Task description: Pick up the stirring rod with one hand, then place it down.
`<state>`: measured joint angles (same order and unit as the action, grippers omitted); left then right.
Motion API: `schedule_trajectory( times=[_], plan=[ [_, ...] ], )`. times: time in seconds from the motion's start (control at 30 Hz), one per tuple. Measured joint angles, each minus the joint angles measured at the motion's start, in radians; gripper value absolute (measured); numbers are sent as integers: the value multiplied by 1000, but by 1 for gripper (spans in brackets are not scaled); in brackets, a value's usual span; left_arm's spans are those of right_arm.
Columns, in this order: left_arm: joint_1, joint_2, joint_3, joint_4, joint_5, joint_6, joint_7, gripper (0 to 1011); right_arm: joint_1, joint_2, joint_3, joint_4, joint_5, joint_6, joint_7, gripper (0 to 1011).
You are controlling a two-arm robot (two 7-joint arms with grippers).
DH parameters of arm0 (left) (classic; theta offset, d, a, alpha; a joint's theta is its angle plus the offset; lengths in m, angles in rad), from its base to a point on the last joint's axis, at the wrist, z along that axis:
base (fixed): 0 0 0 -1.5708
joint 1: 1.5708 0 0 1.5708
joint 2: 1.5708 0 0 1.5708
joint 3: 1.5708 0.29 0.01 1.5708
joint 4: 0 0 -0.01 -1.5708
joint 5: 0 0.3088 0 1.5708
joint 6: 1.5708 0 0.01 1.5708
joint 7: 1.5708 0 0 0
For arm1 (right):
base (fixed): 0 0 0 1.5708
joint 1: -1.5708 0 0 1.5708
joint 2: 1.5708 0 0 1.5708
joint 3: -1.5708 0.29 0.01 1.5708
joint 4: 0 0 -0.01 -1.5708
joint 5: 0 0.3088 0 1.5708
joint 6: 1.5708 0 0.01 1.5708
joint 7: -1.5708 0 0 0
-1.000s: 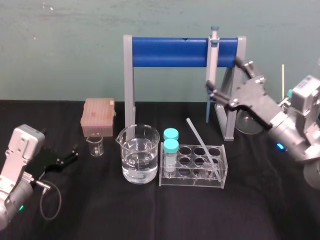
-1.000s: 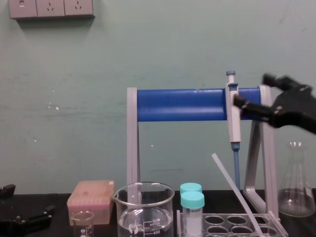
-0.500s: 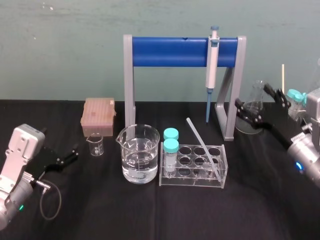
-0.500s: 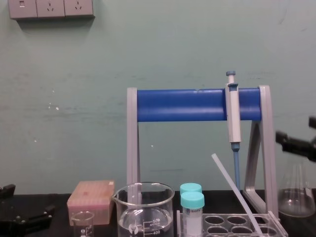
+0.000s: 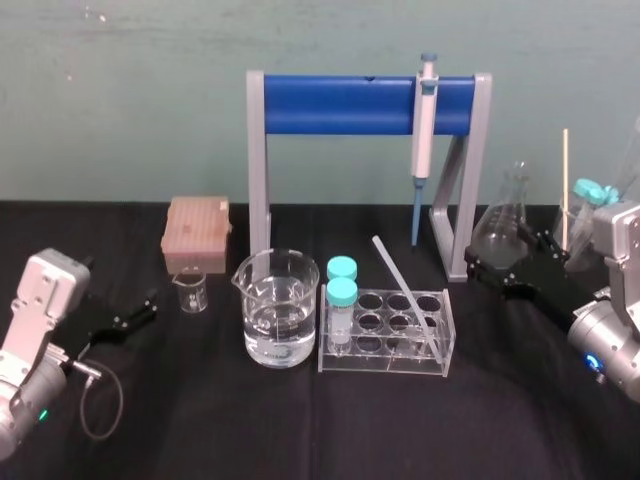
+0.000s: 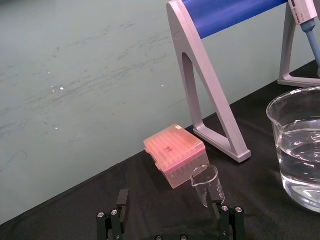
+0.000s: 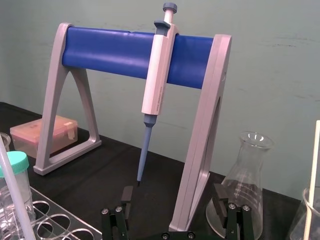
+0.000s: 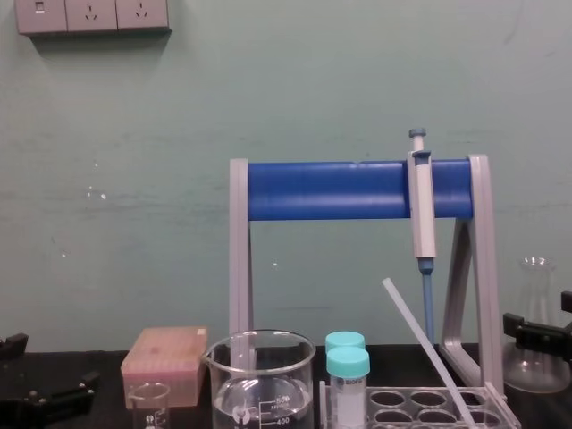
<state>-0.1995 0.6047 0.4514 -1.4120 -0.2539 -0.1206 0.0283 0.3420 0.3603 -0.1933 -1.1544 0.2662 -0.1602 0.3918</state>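
Note:
The stirring rod (image 5: 405, 295) is a thin translucent whitish stick. It leans tilted in the clear tube rack (image 5: 385, 362), its top end toward the beaker; it also shows in the chest view (image 8: 427, 350) and the right wrist view (image 7: 11, 190). My right gripper (image 5: 510, 265) is low over the table right of the rack, in front of the conical flask (image 5: 503, 228). It stands open and empty, its fingers (image 7: 122, 200) wide apart. My left gripper (image 5: 118, 285) rests open at the far left of the table, its fingers (image 6: 120, 202) spread with nothing between them.
A water-filled beaker (image 5: 276, 305) and two teal-capped tubes (image 5: 342, 290) stand left of the rod. Behind is the blue-barred stand (image 5: 350, 103) with the hanging pipette (image 5: 423, 125). A pink tip box (image 5: 196, 232), a small beaker (image 5: 190, 290) and a thin pale stick (image 5: 565, 185) also stand about.
My right gripper has come down and back to the right, from up by the stand's right post to low beside the flask. The rod and the left arm have not moved.

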Motion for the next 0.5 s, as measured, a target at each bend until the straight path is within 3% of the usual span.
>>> schedule_trajectory(
  times=[0.5],
  plan=[
    [0,0,0,0,0,0,0,1000,-2,1,1,-6,1,-6,-3,1003]
  ],
)
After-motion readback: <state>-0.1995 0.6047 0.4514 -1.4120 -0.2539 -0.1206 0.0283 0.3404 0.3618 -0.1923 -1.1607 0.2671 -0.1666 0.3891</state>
